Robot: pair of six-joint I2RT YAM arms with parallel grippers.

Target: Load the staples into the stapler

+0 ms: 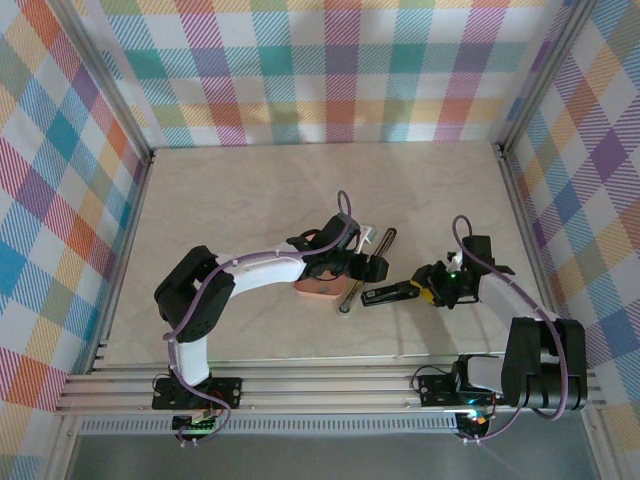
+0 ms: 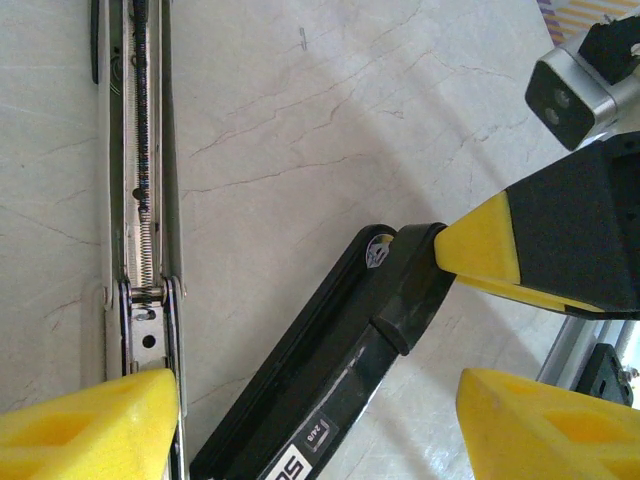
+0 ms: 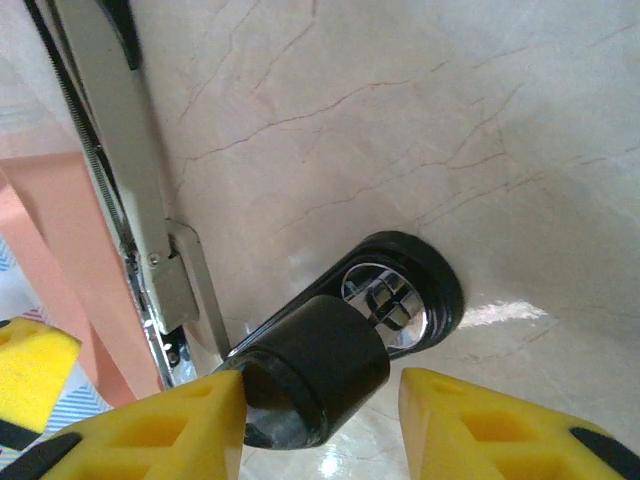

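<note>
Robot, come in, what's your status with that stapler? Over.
Left fingers open over the stapler. Right fingers pinching its black arm. Magazine rail swung open, exposed. Pink tray beside rail, not blocking.

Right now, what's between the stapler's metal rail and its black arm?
Just bare table. In the left wrist view the rail and black arm spread apart in a V, with tabletop between them.

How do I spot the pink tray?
Find the left arm over the middle of the beige table. Peeking out under it, beside the open stapler, lies the tray. It is flat and salmon pink; the stapler is black and silver.
</note>
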